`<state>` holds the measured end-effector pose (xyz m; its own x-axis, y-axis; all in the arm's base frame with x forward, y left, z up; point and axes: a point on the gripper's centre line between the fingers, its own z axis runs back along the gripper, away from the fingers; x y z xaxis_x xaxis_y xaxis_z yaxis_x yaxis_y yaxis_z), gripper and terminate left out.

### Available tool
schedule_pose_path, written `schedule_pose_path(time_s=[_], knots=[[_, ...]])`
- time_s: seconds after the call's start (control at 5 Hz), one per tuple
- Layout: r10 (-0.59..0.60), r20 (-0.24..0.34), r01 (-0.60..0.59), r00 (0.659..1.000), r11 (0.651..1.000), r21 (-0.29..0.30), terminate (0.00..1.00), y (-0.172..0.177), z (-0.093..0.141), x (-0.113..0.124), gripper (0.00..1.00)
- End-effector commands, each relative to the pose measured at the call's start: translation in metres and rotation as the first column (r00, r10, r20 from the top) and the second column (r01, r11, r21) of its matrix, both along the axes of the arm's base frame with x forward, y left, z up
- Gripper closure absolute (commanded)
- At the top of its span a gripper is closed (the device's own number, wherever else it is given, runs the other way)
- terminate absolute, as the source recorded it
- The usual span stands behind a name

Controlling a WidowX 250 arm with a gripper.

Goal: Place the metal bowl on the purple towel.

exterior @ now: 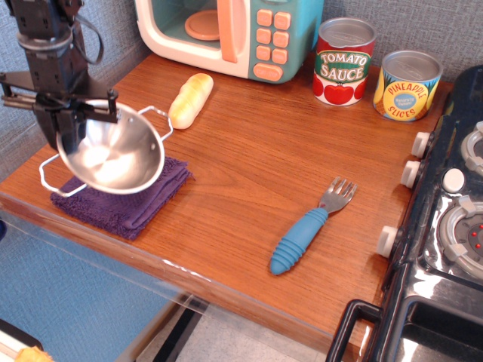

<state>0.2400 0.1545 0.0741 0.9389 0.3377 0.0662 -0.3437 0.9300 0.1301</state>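
Observation:
My gripper (66, 121) is at the far left, shut on the left rim of the metal bowl (113, 158). The bowl is shiny, with two wire loop handles, and hangs tilted toward the camera. It is over the purple towel (139, 200) and covers only its back part. I cannot tell whether its low edge touches the cloth. The towel lies near the front left corner of the wooden counter (249, 166).
A bread roll (190, 99) lies behind the bowl. A toy microwave (234, 34) stands at the back, with a tomato sauce can (344, 62) and a pineapple can (407, 85) to its right. A blue-handled fork (308, 228) lies mid-right. A black stove (445, 226) borders the right side.

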Motion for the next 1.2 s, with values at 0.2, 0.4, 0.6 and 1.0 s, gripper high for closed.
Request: schedule_pose_path(time_s=[0.2,0.4,0.6,1.0], knots=[[0.046,-0.055,-0.044,0.997,0.999,0.029,0.00,0.015,-0.020,0.003,1.00],[0.085,-0.059,-0.084,0.995,0.996,0.016,0.00,0.018,-0.018,0.002,0.00],[0.090,-0.046,-0.091,0.995,0.996,-0.009,0.00,0.021,-0.015,0.002,0.00],[0.045,0.001,-0.045,0.999,0.999,-0.015,0.00,0.021,0.001,0.006,0.00]])
